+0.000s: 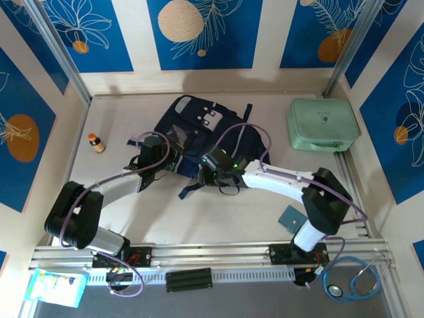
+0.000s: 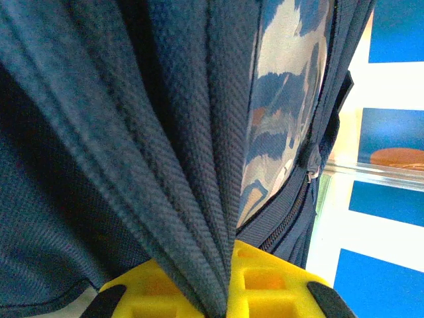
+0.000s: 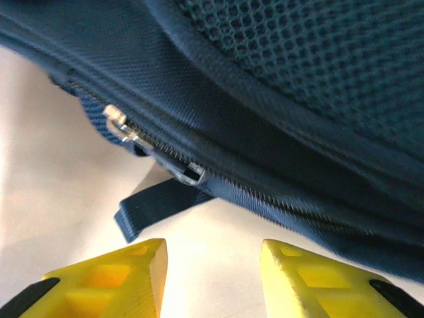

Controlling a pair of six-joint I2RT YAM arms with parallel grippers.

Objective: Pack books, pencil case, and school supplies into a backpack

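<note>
Left gripper (image 1: 173, 158) is right in against the backpack (image 1: 199, 122), and from its wrist camera the yellow fingers (image 2: 152, 291) are pinched tight on a thick fold of the navy fabric, which fans up and away from the tips. Just right of that fold the bag gapes, showing a blue-and-white patterned lining (image 2: 285, 99) with a zip line (image 2: 295, 209) running down beside it. Over to the right gripper (image 1: 211, 169), parked at the near edge of the bag, just beside its partner: its two yellow fingers (image 3: 112, 281) stand apart with bare table between them (nothing in the grasp at all). Straight ahead of those tips runs the closed zipper seam, a metal zipper pull (image 3: 189, 173) sitting just beyond the left finger, and a dark strap (image 3: 159, 205) trailing onto the table between the pull and the tips. Behind the right gripper, beside its own arm, a teal-blue booklet (image 1: 291, 217) lies flat on the table. A mint-green case (image 1: 322, 124) sits well off to its right, and a small orange-capped bottle (image 1: 97, 142) stands well to the left of the left gripper.
</note>
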